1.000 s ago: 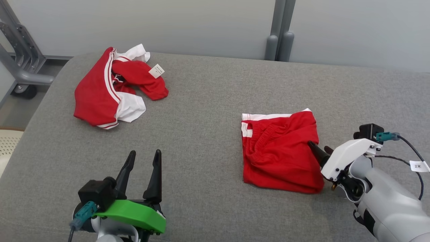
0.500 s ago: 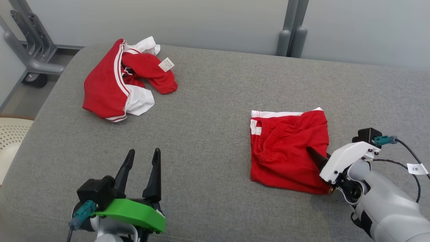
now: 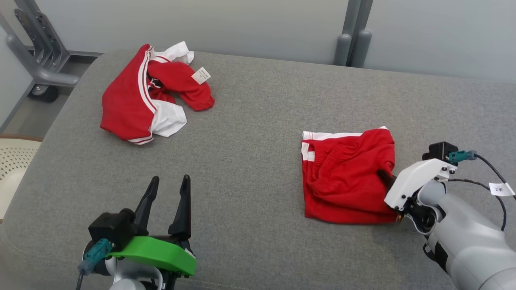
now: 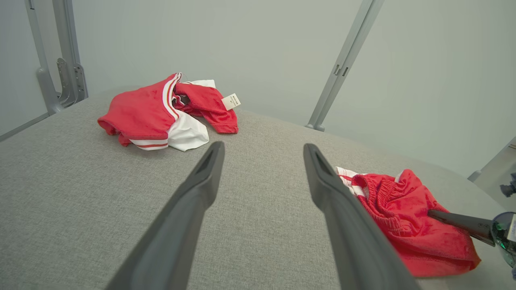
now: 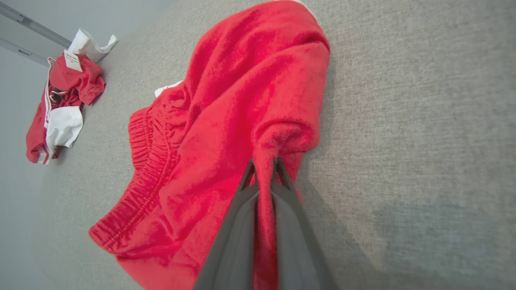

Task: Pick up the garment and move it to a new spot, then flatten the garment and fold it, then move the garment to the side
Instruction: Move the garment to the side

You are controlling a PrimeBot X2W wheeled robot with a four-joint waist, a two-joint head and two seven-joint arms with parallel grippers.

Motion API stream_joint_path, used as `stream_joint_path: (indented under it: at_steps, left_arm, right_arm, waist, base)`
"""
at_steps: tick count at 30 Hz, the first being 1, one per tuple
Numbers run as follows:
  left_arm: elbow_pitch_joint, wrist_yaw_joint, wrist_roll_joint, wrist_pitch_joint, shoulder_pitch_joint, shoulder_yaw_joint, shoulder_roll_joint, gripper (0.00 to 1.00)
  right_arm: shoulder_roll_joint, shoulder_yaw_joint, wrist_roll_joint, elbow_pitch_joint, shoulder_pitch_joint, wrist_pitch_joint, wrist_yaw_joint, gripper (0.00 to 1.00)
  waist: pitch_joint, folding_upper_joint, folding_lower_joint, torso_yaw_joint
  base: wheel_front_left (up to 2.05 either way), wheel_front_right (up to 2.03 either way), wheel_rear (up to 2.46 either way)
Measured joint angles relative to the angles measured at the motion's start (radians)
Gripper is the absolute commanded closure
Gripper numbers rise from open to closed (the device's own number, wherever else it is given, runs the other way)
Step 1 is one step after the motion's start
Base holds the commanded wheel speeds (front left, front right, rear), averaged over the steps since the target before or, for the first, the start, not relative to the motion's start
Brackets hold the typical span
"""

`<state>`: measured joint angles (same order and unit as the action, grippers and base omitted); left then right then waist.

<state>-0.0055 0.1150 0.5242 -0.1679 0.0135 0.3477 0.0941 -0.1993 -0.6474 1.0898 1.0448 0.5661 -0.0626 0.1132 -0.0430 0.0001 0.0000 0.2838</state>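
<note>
Folded red shorts (image 3: pixel 346 177) with a white trim and elastic waistband lie at the right of the grey cushion (image 3: pixel 250 133). My right gripper (image 3: pixel 385 176) is shut on their right edge; in the right wrist view the red fabric (image 5: pixel 225 121) is pinched into a ridge between the two fingers (image 5: pixel 264 169). The shorts (image 4: pixel 403 217) also lie at the right of the left wrist view. My left gripper (image 3: pixel 167 189) hovers open over the cushion's near left part, holding nothing; its fingers (image 4: pixel 201 189) spread wide in the left wrist view.
A crumpled red and white garment (image 3: pixel 149 94) with a paper tag lies at the cushion's far left. A grey metal frame (image 3: pixel 36 60) stands off the left edge and a post (image 3: pixel 352 36) behind the far edge. A cream perforated chair (image 3: pixel 12 161) sits at the left.
The camera has shifted, sliding the scene right and slightly up. My right gripper has closed on the shorts' right edge and bunched the fabric there. The left gripper holds its pose.
</note>
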Motion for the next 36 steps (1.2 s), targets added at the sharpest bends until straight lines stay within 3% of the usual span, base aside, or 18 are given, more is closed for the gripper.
stream_joint_path:
  at_steps: [19, 31, 36]
  left_arm:
    - [-0.099, 0.001, -0.017, 0.002, 0.001, -0.019, 0.011, 0.00]
    - [-0.198, 0.001, -0.044, 0.032, 0.048, 0.004, 0.014, 0.00]
    - [-0.215, 0.001, -0.056, 0.044, 0.080, 0.016, 0.016, 0.00]
  right_arm:
    - [-0.170, -0.030, -0.097, 0.005, 0.216, -0.012, 0.001, 1.00]
    - [-0.283, -0.046, -0.170, 0.003, 0.396, -0.026, -0.001, 1.00]
    - [-0.337, -0.042, -0.182, 0.014, 0.442, -0.026, -0.020, 1.00]
  waist:
    - [-0.066, 0.0000, 0.0000, -0.100]
    - [-0.179, 0.0000, 0.0000, -0.194]
    - [-0.239, 0.0000, 0.0000, -0.222]
  base:
    - [0.00, 0.00, 0.00]
    - [0.00, 0.00, 0.00]
    - [0.00, 0.00, 0.00]
